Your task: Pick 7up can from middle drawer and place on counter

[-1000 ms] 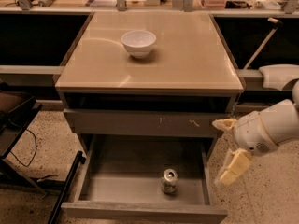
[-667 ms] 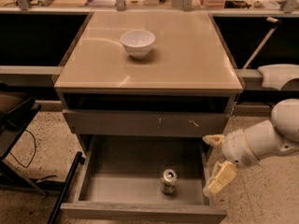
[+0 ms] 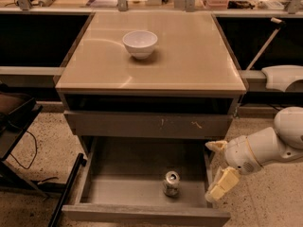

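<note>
can (image 3: 171, 183) upright on open drawer (image 3: 124, 178) floor, near front, reachable from above | hand (image 3: 218, 167) empty, fingers spread to straddle can, at drawer's right wall | desk (image 3: 194, 56) carries bowl (image 3: 140, 42)

The can (image 3: 171, 182) stands upright on the drawer (image 3: 128, 174) floor, near the front wall and right of centre; dull silvery-grey body, shiny top with pull tab; nothing touches it. The drawer is pulled fully out, wide and shallow, grey, with low side walls; it sits low in the cabinet under the table (image 3: 189, 56), a glossy tan square slab; the pincer (image 3: 218, 166) hangs just beside the drawer's right wall, right of the can, its fingers spread apart.
</note>
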